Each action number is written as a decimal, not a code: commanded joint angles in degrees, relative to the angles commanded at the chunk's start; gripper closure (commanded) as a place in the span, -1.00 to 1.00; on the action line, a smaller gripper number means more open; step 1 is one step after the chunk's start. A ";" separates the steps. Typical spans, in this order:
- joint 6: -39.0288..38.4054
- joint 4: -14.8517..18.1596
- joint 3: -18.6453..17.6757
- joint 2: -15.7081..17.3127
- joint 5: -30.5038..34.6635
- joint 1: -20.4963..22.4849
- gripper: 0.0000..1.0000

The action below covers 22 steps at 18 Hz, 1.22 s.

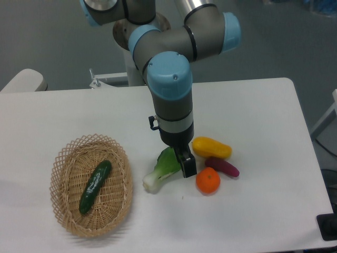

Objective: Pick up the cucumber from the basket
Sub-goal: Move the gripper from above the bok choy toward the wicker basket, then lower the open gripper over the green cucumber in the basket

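— Hovering over the bok choy (162,169), aren't you?
— Yes; my pincer (188,167) holds nothing, and its jaws stand wide open.
— The cucumber (95,186)?
— Untouched in the basket (63,158), toward nine o'clock. Reaching, gripping, lifting all remain.

The white counter (253,105) carries 5 things: a wicker basket (66,211) on the near left, and a bok choy (162,171), yellow pepper (211,147), purple vegetable (224,166) and orange (208,181) grouped in the middle.
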State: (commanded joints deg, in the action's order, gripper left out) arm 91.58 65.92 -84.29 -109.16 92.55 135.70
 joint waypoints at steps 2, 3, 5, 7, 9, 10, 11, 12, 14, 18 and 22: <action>-0.09 0.08 0.44 -0.17 0.52 -0.09 -1.00; -0.09 0.17 0.79 -0.26 1.31 -0.17 -1.00; -0.09 0.18 0.62 -0.26 1.41 -0.18 -1.00; -0.96 0.18 0.09 -0.35 1.32 -0.70 -1.00; -1.84 0.00 -0.52 -0.61 1.06 -1.49 -1.00; -3.06 -0.09 -1.14 -0.70 1.14 -1.76 -1.00; -5.69 -0.87 -1.93 -0.70 1.23 -1.84 -1.00; -9.37 -1.84 -2.72 -0.70 1.14 -2.37 -1.00; -17.97 -3.16 -3.43 -1.67 1.41 -4.47 -1.00; -33.45 -3.25 -3.51 -3.34 1.32 -7.38 -1.00; -45.59 -3.25 -3.69 -4.04 0.62 -9.75 -1.00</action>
State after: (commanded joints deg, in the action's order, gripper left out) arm 45.99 62.67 -87.98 -113.20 93.17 125.95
